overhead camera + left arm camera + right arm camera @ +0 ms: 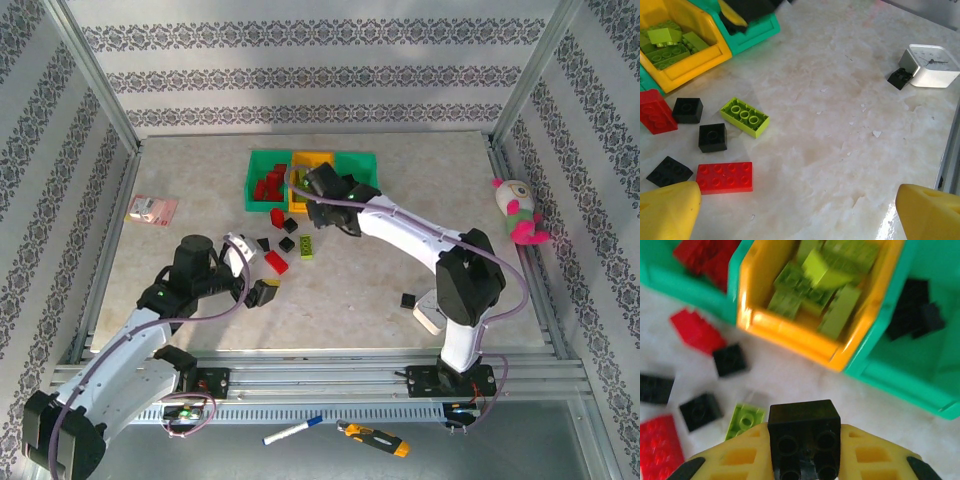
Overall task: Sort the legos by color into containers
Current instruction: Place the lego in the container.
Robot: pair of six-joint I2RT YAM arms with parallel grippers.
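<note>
Just in front of three joined open-top plastic bins [312, 176], right gripper [804, 436], its yellow fingers [867, 456] clenched on a black square studded plastic brick [804, 421]; nearer the arm bases, left gripper [797, 202], yellow fingertips [670, 210] spread wide and grasping nothing, over the pale marbled tabletop [840, 150].

Inside the bins: red bricks [268, 186] in the left green compartment; lime green bricks [815, 285] heaped in the orange-yellow middle compartment [790, 336]; black bricks [916, 310] in the right green compartment.

Loose on the table before the bins: a flat red rectangular brick [724, 177] closest to the left gripper, a black flat brick [669, 171] just beside it; two black square bricks [712, 137] near each other; a lime green rectangular brick [744, 116], studs up; a second red brick [656, 111] near the front of the left green compartment.

Well apart to the right: a white square timer [932, 65], one small black brick [900, 78] just beside its corner.

Toward the table's left edge, a pink card [152, 209]; at the right edge, a white and pink plush toy [515, 208]; below the arm bases, a marker pen [293, 432] and a yellow-handled tool [372, 438].
</note>
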